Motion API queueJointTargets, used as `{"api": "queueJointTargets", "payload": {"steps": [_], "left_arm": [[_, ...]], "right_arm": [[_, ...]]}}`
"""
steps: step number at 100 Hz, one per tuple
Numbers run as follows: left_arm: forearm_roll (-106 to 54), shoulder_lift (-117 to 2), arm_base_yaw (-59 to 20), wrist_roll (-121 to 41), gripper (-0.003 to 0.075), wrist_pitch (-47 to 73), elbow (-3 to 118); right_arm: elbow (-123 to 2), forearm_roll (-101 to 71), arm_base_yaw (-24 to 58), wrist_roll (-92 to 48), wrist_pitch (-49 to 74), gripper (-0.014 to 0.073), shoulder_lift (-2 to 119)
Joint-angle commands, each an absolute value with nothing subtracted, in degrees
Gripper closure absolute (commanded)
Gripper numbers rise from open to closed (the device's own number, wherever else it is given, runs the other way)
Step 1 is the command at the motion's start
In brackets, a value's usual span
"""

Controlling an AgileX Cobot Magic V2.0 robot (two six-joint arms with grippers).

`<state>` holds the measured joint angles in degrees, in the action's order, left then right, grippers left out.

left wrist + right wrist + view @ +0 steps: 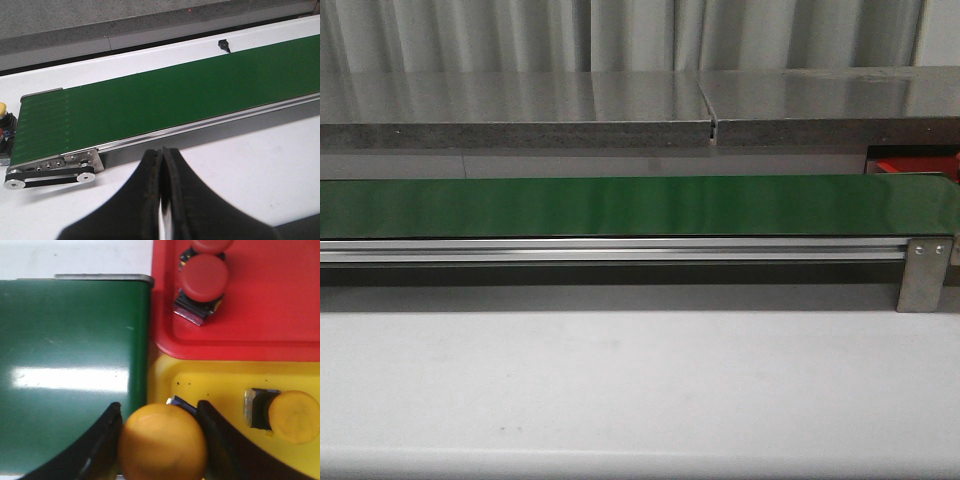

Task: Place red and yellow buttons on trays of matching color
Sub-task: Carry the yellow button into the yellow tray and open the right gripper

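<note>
Clamped between my right claw's (159, 440) two dark curved fingers (100, 445) is a round, smooth, yellow-orange domed push button (162, 442), its metal base just peeping out behind the cap. I hold it above the near rim of the glossy yellow plastic tray (210, 380), right at the edge where that tray meets the end of the green, finely textured conveyor belt (70, 370). Further into the yellow tray, well inside its raised lip, a second yellow button (287, 415) lies on its side, cap and square black-and-metal body showing. Beyond the yellow tray and touching it sits the red plastic tray (270, 315), with two red mushroom-capped buttons (202, 277) resting inside on their dark bodies. So I judge the sorting well along: three buttons lie on matching colours, and the one I grip has yet to be set down and let go. My left claw (161, 200) hangs over the white tabletop (260, 165) beside the belt's roller end, its black rubbery fingers pressed together on nothing. Past that end of the belt a small yellow-capped object (2, 109) shows at the picture's edge; I cannot tell if it is another button.
</note>
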<state>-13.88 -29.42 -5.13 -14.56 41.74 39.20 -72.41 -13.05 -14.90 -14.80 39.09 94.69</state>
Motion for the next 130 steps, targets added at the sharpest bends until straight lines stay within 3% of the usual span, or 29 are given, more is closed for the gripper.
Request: {"api": "queueJointTargets", "payload": {"steps": [1, 69, 76, 86, 96, 130], "left_arm": [[-15.0, -29.5, -5.7, -13.9, 0.0741, 38.0, 40.7], [-15.0, -29.5, -5.7, -13.9, 0.0741, 38.0, 40.7], [-15.0, -29.5, -5.7, -13.9, 0.0741, 38.0, 40.7], [-15.0, -29.5, -5.7, -13.9, 0.0741, 38.0, 40.7], [-15.0, -29.5, -5.7, -13.9, 0.0741, 38.0, 40.7], [-15.0, -29.5, -5.7, -13.9, 0.0741, 38.0, 40.7]], "right_arm": [[-71.8, -14.5, -15.9, -14.8, 32.3, 0.0403, 92.6], [-70.3, -16.1, -16.2, -14.7, 24.4, 0.0391, 103.2], [-70.3, -16.2, -16.2, -14.7, 24.7, 0.0333, 103.5], [-70.3, -16.2, -16.2, -14.7, 24.6, 0.0144, 103.3], [-70.3, -16.2, -16.2, -14.8, 24.4, 0.0035, 102.8], [-70.3, -16.1, -15.8, -17.4, 23.2, 0.0037, 94.4]]}}
